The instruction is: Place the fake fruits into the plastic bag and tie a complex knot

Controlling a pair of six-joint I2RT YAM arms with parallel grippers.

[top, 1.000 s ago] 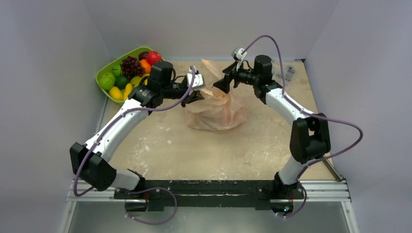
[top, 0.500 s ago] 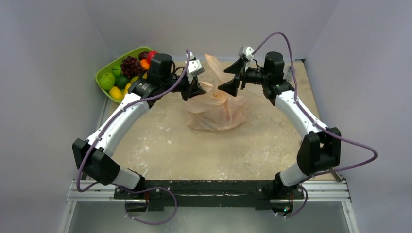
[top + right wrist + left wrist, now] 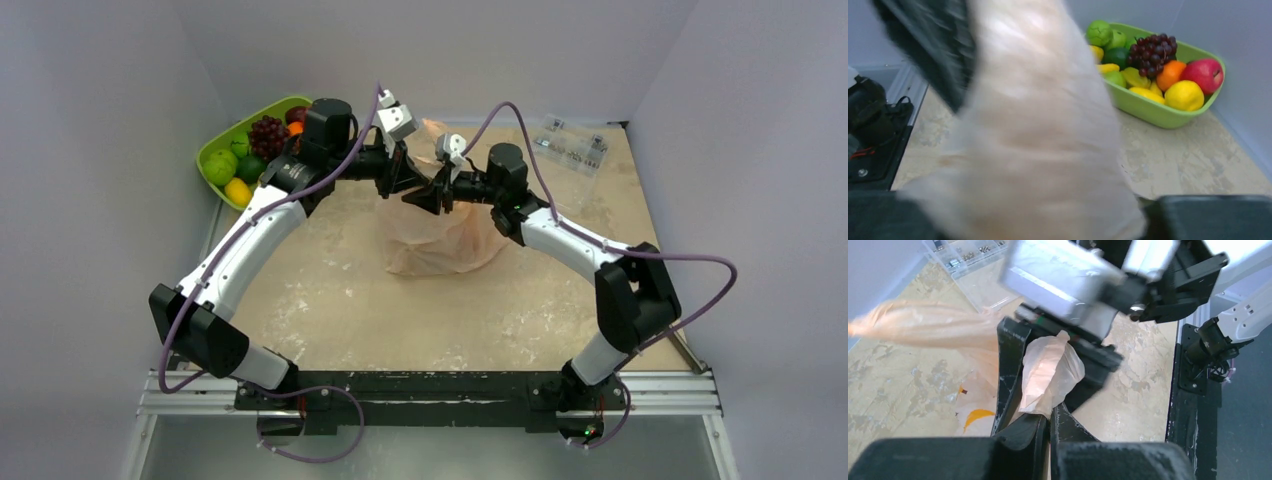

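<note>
- The lime-green tray (image 3: pixel 1158 112) is standing in the far left corner of the table (image 3: pixel 400 320) and is holding the fake fruits (image 3: pixel 1185 95): a dark grape bunch (image 3: pixel 1153 50) in the middle, a red one, an orange one, yellow ones and green ones around it.
- The plastic bag (image 3: pixel 440 240) is lying at the middle of the table, well apart from the tray. Its body is resting on the table and its top is being pulled upward. What is inside it is not showing through the crinkled plastic.
- A clear compartment box of small parts is lying in the far right corner.
- The left arm is reaching forward and inward from its base, with its wrist over the far side of the bag.
- The right arm is bending sharply at the elbow on the right side, and its forearm is pointing left, toward the left arm.
- The two grippers are meeting nose to nose just above the top of the bag.
- The left gripper (image 3: pixel 1050 412) is pinching a pale, bunched strap handle (image 3: pixel 1048 375) of the bag between fully closed fingers.
- The right gripper (image 3: pixel 420 198) is standing with one finger on each side of this same strap, nearly closed. I cannot tell if it is already pressing the strap.
- Another peach strip (image 3: pixel 923 325) of the bag is stretching sideways, away from both grippers.
- In the right wrist view the bag plastic is blurred and is filling most of the picture.
</note>
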